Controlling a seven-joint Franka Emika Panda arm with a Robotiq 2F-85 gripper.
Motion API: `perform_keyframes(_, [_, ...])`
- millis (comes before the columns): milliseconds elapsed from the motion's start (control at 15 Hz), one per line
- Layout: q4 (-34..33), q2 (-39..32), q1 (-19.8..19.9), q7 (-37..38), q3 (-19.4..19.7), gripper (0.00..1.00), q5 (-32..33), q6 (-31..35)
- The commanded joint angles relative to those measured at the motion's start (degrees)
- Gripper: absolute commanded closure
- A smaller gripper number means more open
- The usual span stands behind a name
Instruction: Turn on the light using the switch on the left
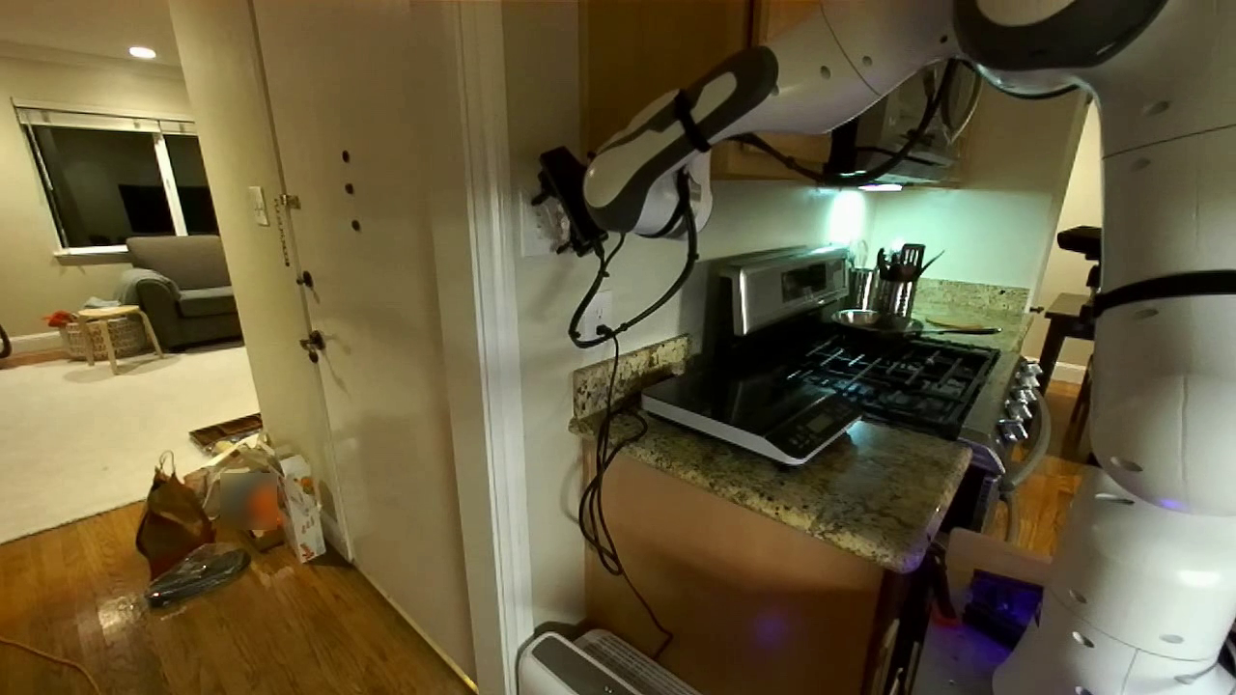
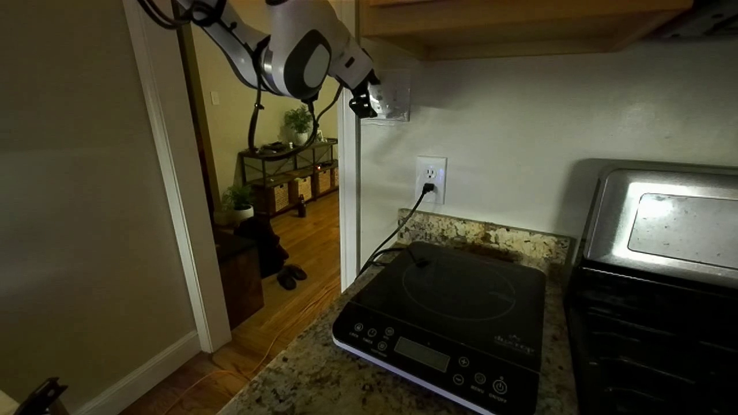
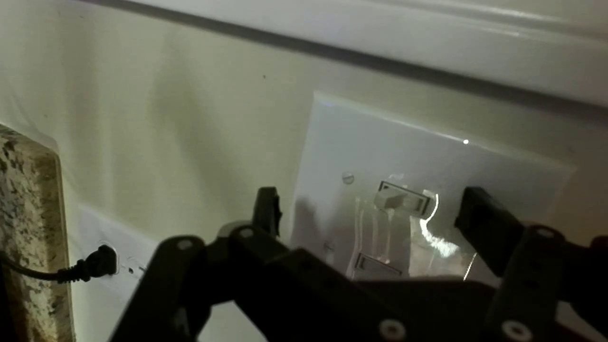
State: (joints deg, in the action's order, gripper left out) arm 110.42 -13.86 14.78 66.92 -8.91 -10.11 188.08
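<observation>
Left switch (image 3: pixel 403 199) sat on 1 white wall plate (image 3: pixel 361 137), nearer the door trim (image 3: pixel 451 42) than the plate's right switch (image 3: pixel 377 267); its lever (image 3: pixel 390 200) was toward the outlet (image 2: pixel 422 173) side. Plate tally, wrist view: 2 switches (R one partly hidden by gripper (image 3: pixel 369 206)), 2 screws (image 3: pixel 348 178) visible. Tool = 1 gripper, 2 black fingers (image 3: pixel 477 209) spread well apart, L switch in the gap b/w them in that view. Couldn't tell if either tip touched the plate.

In both exterior views, 1 white arm (image 1: pixel 835 72) had its tool end right by that plate, on the wall (image 2: pixel 507 115) just beside the trim. Below: 1 outlet w/ 1 black cord (image 2: pixel 403 222) plugged into its lower half. Under that, 1 granite counter (image 2: pixel 311 374) w/ 1 portable cooktop (image 2: pixel 461 282) on it: 1 display (image 2: pixel 421 353), approx. 8 button icons (image 2: pixel 500 386). Next to it, 1 gas stove (image 1: pixel 763 299); 2 metal canisters (image 1: pixel 898 294) past that, utensils (image 1: pixel 911 259) in at least 1.

Farther off, in an exterior view: 2 potted plants (image 2: pixel 298 120), 2 dark shoes (image 2: pixel 286 280) on the floor (image 2: pixel 323 230), 1 shelf unit (image 2: pixel 288 175). Also in an exterior view: 1 door (image 1: pixel 386 405) w/ 3 dark dots (image 1: pixel 349 189) in a column, 1 window (image 1: pixel 82 183), 1 gray sofa (image 1: pixel 179 261), 1 wooden stool (image 1: pixel 109 312) by 1 woven basket (image 1: pixel 127 336).
</observation>
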Motion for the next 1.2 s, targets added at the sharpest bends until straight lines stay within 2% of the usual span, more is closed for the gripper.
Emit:
perform_keyframes(0, [-2.8,-1.8,3.1,-1.4,-2.6,0.33,0.6,0.0])
perform_keyframes(267, [-3.7,-2.3,5.8,-2.4,-6.2,0.61,0.5,0.0])
perform_keyframes(533, [-4.1,-3.3,7.3,-3.1,-8.1,0.87,0.8,0.0])
perform_keyframes(867, [-3.9,-3.7,7.9,-5.0,-9.0,0.97,1.0,0.1])
perform_keyframes(1133, [-3.6,-2.4,10.0,-6.8,-12.3,0.92,1.1,0.6])
